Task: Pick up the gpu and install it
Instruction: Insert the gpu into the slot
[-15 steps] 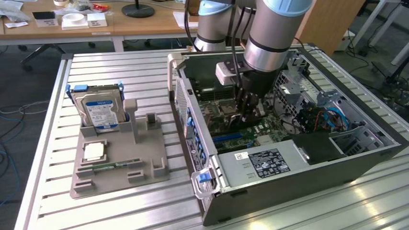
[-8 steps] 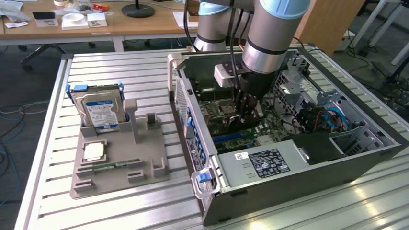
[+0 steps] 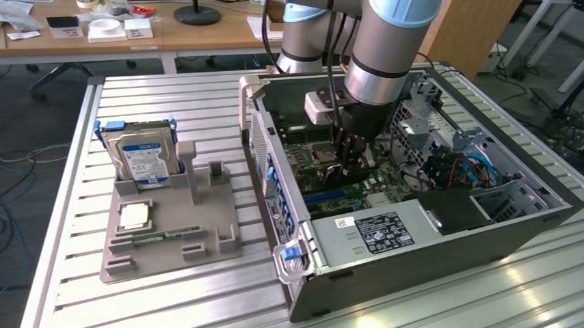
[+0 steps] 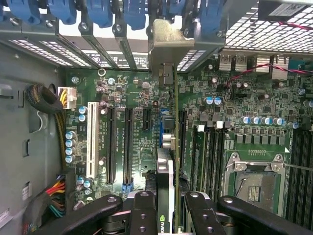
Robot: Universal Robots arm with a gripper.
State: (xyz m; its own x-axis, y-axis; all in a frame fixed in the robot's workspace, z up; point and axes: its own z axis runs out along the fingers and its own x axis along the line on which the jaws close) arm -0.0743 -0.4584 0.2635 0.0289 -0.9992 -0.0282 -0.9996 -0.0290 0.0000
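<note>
Fingers [image 4: 143,215], black and linked, are clamped from both sides on the gpu [image 4: 165,186], which the wrist view shows edge-on, so only its thin profile, a strip of cooler with a green logo and the silver end bracket [image 4: 168,41] are visible. The card's contact edge is hidden beneath its own body, and whether it has entered a slot cannot be told. The frame edge cuts off the finger bases. The gpu hangs over the motherboard [image 4: 142,98], running lengthwise beside the long black expansion slots [image 4: 120,142], with its bracket at the rear wall among the blue retention clips [image 4: 102,12]. The empty processor socket [image 4: 257,186] lies off to one side. In the exterior view the arm [image 3: 388,55] comes down nearly vertically into the open computer case [image 3: 411,266], its upper links cut off by the frame. There the finger ends blend with the dark interior and the card is hard to make out. On the slatted desk [image 3: 182,102], toward the exterior view's left and well apart from the case, a grey holder [image 3: 164,263] carries an upright hard drive [image 3: 141,160] and a narrow RAM stick [image 3: 164,236].
</note>
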